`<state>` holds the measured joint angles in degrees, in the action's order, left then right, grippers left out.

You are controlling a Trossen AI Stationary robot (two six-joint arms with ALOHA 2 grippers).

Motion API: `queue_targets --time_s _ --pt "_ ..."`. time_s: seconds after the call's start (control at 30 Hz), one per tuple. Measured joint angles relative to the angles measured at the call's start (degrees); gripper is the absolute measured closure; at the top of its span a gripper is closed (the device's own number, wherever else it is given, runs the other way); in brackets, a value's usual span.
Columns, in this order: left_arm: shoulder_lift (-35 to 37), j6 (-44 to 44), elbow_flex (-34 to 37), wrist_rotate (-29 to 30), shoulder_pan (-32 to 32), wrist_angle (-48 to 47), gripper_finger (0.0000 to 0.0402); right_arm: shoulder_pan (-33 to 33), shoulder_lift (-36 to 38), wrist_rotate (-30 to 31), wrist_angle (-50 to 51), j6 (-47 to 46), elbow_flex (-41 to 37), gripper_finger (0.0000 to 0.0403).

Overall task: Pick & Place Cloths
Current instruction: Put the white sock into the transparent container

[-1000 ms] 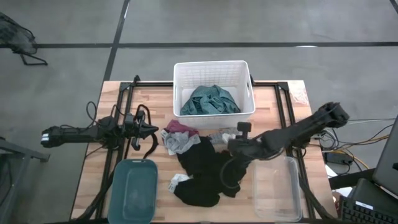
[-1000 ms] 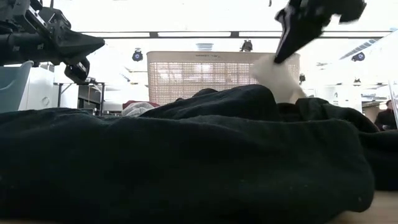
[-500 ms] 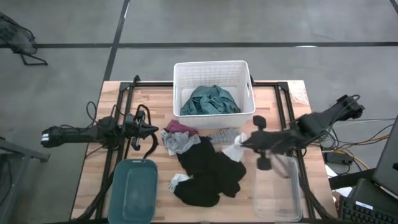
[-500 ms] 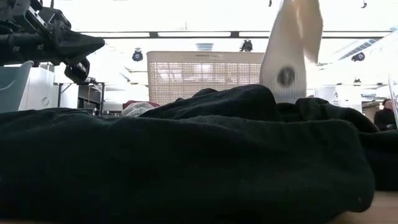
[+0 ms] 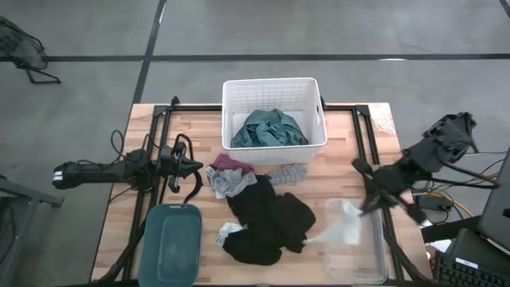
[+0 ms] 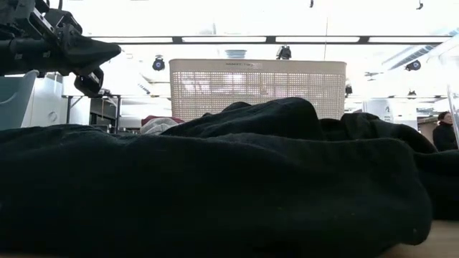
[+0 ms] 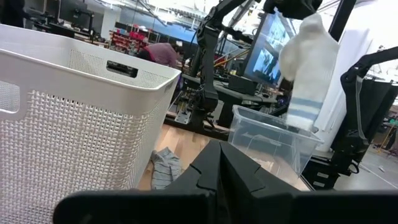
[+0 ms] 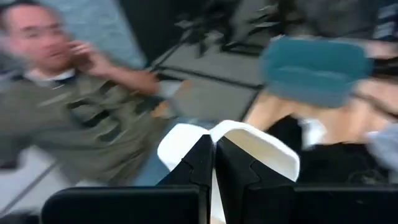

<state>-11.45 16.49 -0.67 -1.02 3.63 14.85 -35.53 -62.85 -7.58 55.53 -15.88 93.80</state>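
Note:
My right gripper is up over the table's right side, shut on a white sock with grey-blue stripes that dangles above the clear plastic tub. The large black garment lies spread on the table's middle, with a white piece at its left edge. Maroon-pink, grey and striped pieces lie in front of the white basket, which holds the teal garment. My left gripper waits shut above the table's left side. My right gripper pinches the white sock's upper end between its two fingers, which slant down from the table's right. The sock hangs lifted clear below the fingers, its striped lower end just above the clear tub's rim.
The teal plastic tub stands at the near left. The black garment fills the low view in front of the basket. A person and other equipment show beyond the table's right side.
My right gripper has swung from over the black garment toward the table's right edge, rising as it went. The white sock has been lifted clear off the garment pile and carried over the clear tub, passing up out of the low view.

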Motion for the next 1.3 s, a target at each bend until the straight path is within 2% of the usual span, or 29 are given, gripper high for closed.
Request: queue_targets --time_s 0.27,0.47,0.83,1.07,1.3 --pt "0.0 0.0 0.0 0.0 0.0 0.0 0.0390 -4.5 -1.0 0.1 10.7 -10.1 1.3 0.0394" --pt "0.0 0.0 0.0 0.0 0.0 -0.1 0.0390 -6.7 -3.2 1.3 11.8 -19.9 -4.9 0.0394" --pt "0.0 0.0 0.0 0.0 0.0 -0.5 0.0390 -10.3 -12.2 1.5 11.6 -33.2 -18.5 0.0394" --pt "0.0 0.0 0.0 0.0 0.0 -0.5 0.0390 -10.4 -18.1 1.2 11.6 -37.7 -24.3 0.0394" --pt "0.0 0.0 0.0 0.0 0.0 -0.5 0.0390 -10.3 -24.1 1.3 11.4 -37.6 -25.0 0.0394"
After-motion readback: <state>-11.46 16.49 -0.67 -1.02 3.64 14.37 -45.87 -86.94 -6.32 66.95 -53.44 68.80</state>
